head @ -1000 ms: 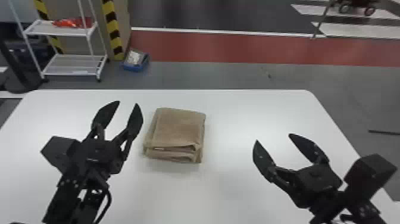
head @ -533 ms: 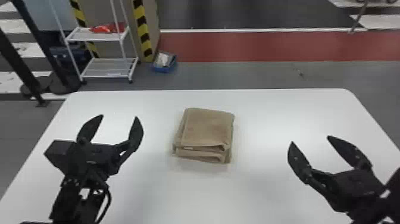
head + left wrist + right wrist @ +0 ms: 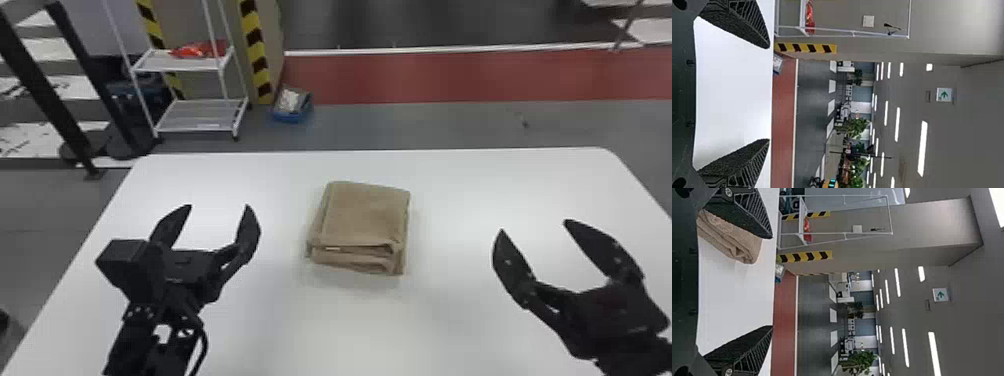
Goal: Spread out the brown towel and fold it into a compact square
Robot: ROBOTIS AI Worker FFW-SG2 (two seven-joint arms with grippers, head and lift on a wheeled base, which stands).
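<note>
My left gripper (image 3: 218, 225) is open over the left part of the table, with a gap between it and the towel. Open as well, my right gripper (image 3: 534, 227) is over the table's right side. Between the two, the brown towel (image 3: 367, 212) lies folded into a thick, layered, roughly square stack, its folded edges facing me. In the left wrist view the gripper (image 3: 769, 94) has nothing between its fingers. Part of the towel (image 3: 730, 237) shows behind one finger of the right gripper (image 3: 772, 282) in the right wrist view.
The towel rests on a white table (image 3: 370, 330) with rounded far corners. Beyond its far edge stand a white wire shelf (image 3: 195, 115), a striped post (image 3: 256, 55) and a blue box (image 3: 291, 106) on the floor.
The head view has turned left, so table and towel appear farther right. The left gripper's fingers appear somewhat wider apart than a second ago. The towel keeps its folded shape.
</note>
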